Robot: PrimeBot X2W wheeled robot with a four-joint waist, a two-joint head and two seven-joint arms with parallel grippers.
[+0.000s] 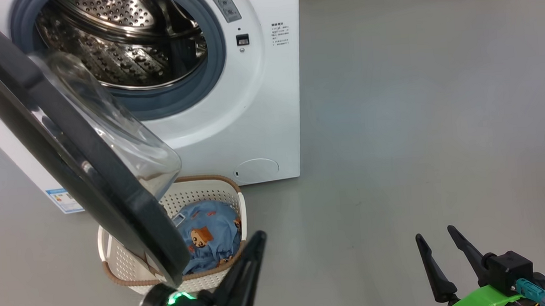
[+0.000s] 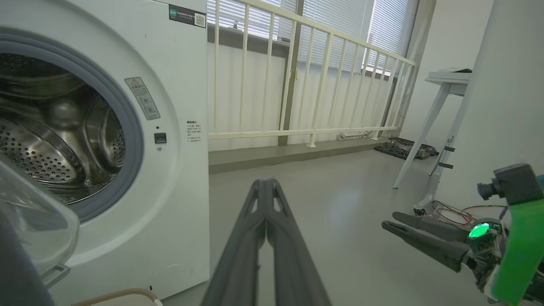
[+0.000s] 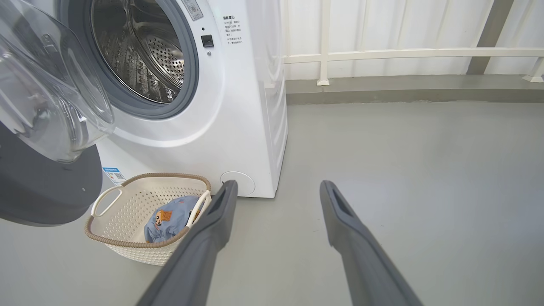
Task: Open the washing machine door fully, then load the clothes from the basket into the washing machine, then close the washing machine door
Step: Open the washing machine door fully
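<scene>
The washing machine (image 1: 250, 102) stands at the upper left with its steel drum (image 1: 119, 39) exposed. Its door (image 1: 89, 169) hangs swung out over the basket, black rim toward me and glass bowl toward the machine. The basket (image 1: 199, 188) sits on the floor below it, holding the blue bear-print clothes (image 1: 211, 232). My left gripper (image 1: 257, 235) is shut and empty just right of the basket's near corner; its wrist view shows the fingers pressed together (image 2: 265, 182). My right gripper (image 1: 436, 233) is open and empty, well off to the right. Its wrist view shows the basket (image 3: 165, 175) and clothes (image 3: 170, 216) left of the spread fingers (image 3: 225, 199).
Grey floor (image 1: 417, 116) stretches open to the right of the machine. A white railing (image 2: 323, 85) runs behind it. A white table (image 2: 446, 80) and loose cables (image 2: 450, 212) lie beyond my right gripper (image 2: 390, 219). The door (image 3: 46, 97) overhangs the basket's left side.
</scene>
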